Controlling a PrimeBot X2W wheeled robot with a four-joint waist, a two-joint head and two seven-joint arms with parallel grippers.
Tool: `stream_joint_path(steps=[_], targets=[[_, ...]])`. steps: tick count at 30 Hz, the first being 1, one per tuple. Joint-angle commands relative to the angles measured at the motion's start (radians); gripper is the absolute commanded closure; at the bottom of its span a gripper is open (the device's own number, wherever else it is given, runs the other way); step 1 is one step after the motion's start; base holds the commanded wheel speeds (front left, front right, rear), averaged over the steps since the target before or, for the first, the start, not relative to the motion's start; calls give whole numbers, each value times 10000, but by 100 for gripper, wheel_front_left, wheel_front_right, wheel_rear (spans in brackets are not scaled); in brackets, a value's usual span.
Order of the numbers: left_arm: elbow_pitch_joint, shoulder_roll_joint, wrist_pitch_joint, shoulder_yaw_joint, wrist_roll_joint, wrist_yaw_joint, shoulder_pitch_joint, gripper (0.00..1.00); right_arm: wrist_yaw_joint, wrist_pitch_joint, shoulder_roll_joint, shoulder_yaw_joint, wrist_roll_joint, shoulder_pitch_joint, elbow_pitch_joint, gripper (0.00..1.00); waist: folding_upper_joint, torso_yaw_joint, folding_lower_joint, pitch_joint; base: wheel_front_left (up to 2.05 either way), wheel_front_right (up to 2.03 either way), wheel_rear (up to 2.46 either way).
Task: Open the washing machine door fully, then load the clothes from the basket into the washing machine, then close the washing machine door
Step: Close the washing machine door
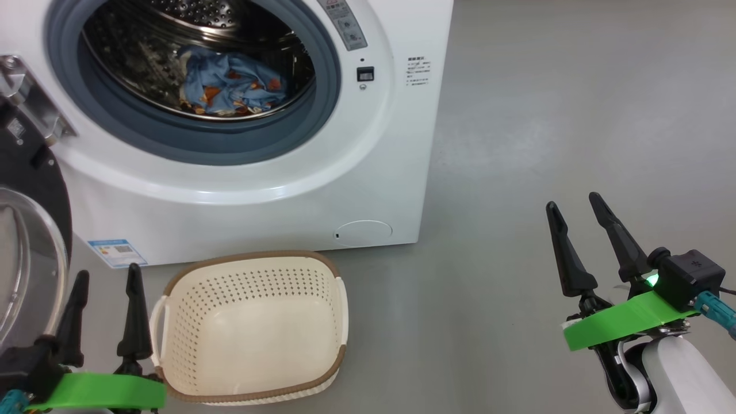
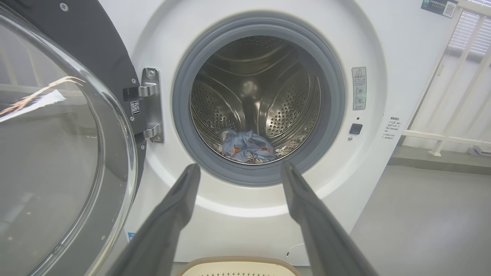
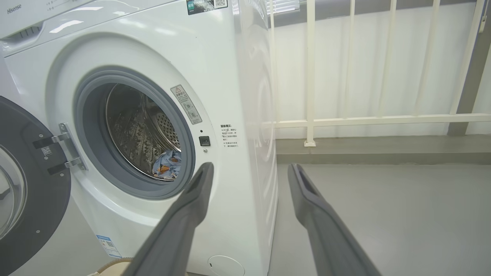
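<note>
The white washing machine [image 1: 368,172] stands with its round black door [image 1: 29,190] swung wide open to the left on its hinge. Blue clothes [image 1: 230,83] with orange prints lie in the steel drum, seen too in the left wrist view [image 2: 247,147] and the right wrist view [image 3: 167,168]. On the floor in front sits the cream basket [image 1: 250,328], holding nothing. My left gripper [image 1: 106,276] is open just left of the basket, fingers [image 2: 180,207] pointing at the drum. My right gripper [image 1: 572,207] is open, well to the right over bare floor.
Grey floor stretches right of the machine. A white railing [image 3: 310,76] stands behind the machine's right side with a raised ledge [image 3: 383,149] below it. The open door's glass bowl [image 2: 57,145] bulges close to my left arm.
</note>
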Motion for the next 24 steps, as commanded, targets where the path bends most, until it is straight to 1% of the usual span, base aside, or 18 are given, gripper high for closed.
stream_joint_path(steps=[1,8,18,24], targets=[[-124,228,-65,283,50,-49,-215,0,46,-80,-129,211,121,106,-204,0,0,129,0,-27,0,0,0],[-76,177,-65,300,49,-49,-208,0,46,-80,-185,290,195,113,-126,0,0,610,0,-118,0,0,0],[127,79,-65,384,167,31,-102,0,46,-80,-219,447,320,152,-2,0,0,1795,0,-413,0,0,0],[200,62,-65,429,263,213,-115,0,46,-80,-196,537,405,193,91,0,0,2534,0,-496,0,0,0]])
